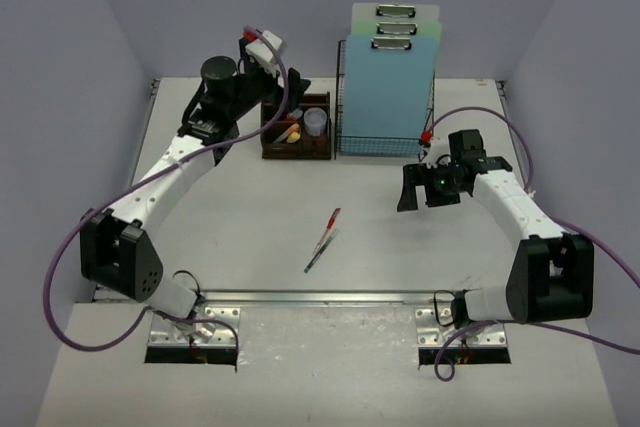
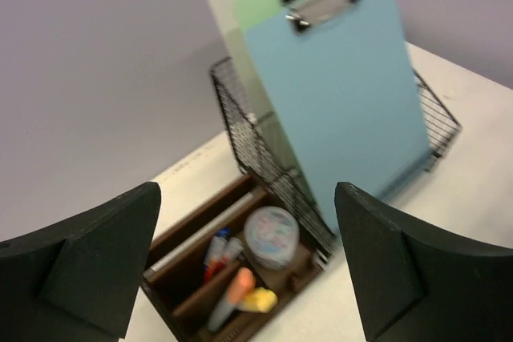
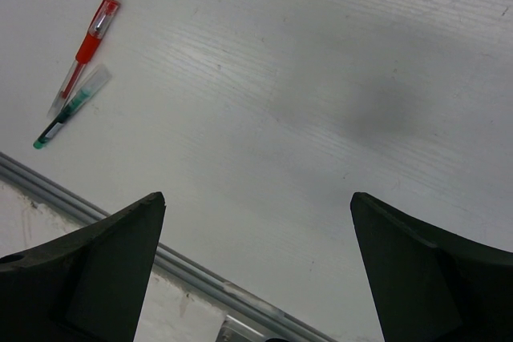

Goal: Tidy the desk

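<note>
Since the only loose items I can see on the desk are two pens, the move ahead turns on how they lie relative to my two arms. The red pen and the green pen rest near the middle of the tabletop, just in front of the metal rail. They lie side by side but staggered along one slanted line, the red one's lower part alongside the green one's upper part; I cannot tell whether they touch. From the top view that line runs from near-left to far-right. The right gripper hovers over bare tabletop with its jaws spread wide and nothing between them. The pens sit off to its left and a little nearer the arm bases. The left gripper is well away at the back, above the wooden organizer that stands beside the wire rack holding the clipboards. Its jaws also stand wide and empty. I judge the right arm the nearer one. I would need to slide it left and turn the wrist so the fingers close across the pen's slanted axis, not along it. Taking the red pen alone looks tricky, because the green one lies so close.
</note>
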Controlling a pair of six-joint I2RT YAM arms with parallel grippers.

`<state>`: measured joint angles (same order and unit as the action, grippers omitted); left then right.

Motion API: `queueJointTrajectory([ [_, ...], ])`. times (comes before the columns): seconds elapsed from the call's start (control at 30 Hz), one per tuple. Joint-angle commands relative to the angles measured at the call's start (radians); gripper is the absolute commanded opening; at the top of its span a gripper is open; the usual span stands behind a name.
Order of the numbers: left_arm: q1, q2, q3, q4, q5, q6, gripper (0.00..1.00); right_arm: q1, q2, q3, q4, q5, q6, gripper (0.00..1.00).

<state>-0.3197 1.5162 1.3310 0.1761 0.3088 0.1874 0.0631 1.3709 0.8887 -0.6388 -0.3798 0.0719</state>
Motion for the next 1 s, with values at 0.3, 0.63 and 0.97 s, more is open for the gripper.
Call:
queueJointTrajectory([
  [0.3,-0.348,0.143,0.006,-0.772,-0.171,-0.092,0.81,0.001,-0.029,-0.018,0.018,-0.013,0.008,0.99],
  [0.63,-0.394,0.509,0.197,-0.969,-0.157,-0.149,0.51,0.001,-0.009,-0.017,0.011,0.017,0.009,0.99],
  [0.97,-0.421,0.622,0.324,-0.989,-0.201,-0.165,0.48,0.001,0.002,-0.012,0.012,0.015,0.008,0.99],
])
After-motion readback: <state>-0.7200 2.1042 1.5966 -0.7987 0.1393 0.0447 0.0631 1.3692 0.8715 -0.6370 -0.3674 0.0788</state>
